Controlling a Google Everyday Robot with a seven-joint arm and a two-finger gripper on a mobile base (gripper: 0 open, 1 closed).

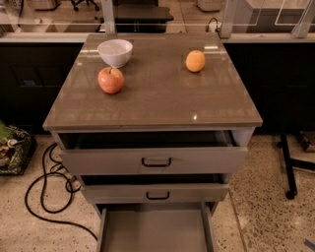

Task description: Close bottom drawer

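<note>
The plain grey metal bottom drawer (153, 230) juts far out at the cabinet's foot, its front apparently below frame. It is likely rigid and free-sliding, so push that front squarely. The gripper is out of view and its state cannot be told. Beyond sits a red apple (110, 80).

A speckled, pale stone floor (266, 197) surrounds a grey cabinet with a glossy brown top (162, 98) that catches small glints of light. Behind it runs a dark low wall (29, 78) with pale metal posts (108, 15) above. A black cable (42, 197) loops over the floor on the left, near a cluttered bag (12, 150). A black stand leg (288, 167) is on the right.
</note>
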